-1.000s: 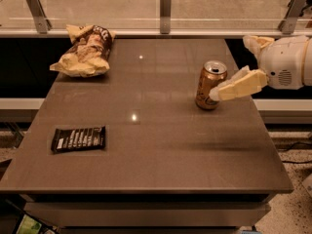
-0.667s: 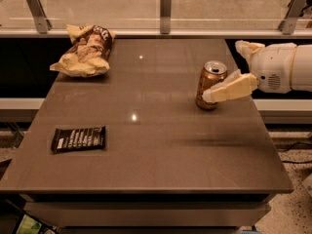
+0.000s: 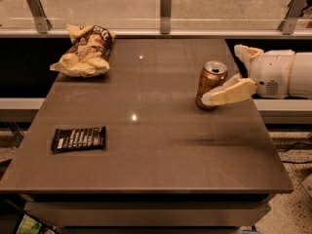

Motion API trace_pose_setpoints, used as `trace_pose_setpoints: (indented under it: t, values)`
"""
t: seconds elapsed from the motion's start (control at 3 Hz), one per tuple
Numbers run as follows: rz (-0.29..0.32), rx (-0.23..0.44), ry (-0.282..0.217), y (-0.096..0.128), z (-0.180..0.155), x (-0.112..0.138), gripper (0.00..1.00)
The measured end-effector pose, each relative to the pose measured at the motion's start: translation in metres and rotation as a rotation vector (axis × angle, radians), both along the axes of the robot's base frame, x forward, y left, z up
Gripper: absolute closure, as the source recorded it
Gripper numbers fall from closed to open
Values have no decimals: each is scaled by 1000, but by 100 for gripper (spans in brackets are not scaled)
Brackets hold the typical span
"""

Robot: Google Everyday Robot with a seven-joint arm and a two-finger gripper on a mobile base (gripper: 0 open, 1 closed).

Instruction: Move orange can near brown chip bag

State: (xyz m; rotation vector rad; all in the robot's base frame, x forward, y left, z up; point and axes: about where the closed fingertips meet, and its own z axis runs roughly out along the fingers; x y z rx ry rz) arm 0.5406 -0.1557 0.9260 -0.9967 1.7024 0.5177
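Observation:
The orange can [image 3: 210, 83] stands upright on the right part of the brown table [image 3: 161, 145]. My gripper [image 3: 223, 75] reaches in from the right at can height and is open. Its near finger [image 3: 229, 92] crosses in front of the can's lower right side. Its far finger [image 3: 243, 52] sits behind and to the right of the can, apart from it. The can stands at the mouth of the open fingers. The brown chip bag [image 3: 87, 50] lies crumpled at the table's far left corner, far from the can.
A flat black bar wrapper [image 3: 78, 139] with white stripes lies near the table's front left. A glass rail with metal posts [image 3: 165, 4] runs behind the table. The table's right edge is just under my gripper's wrist.
My gripper has moved left and slightly down, bringing its open fingers closer around the can. The can, bag and wrapper have not moved.

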Motion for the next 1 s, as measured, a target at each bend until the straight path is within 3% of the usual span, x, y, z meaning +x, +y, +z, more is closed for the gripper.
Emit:
trace_pose_setpoints:
  t: [1.0]
  values:
    - [23, 171, -6, 12, -47, 19, 0]
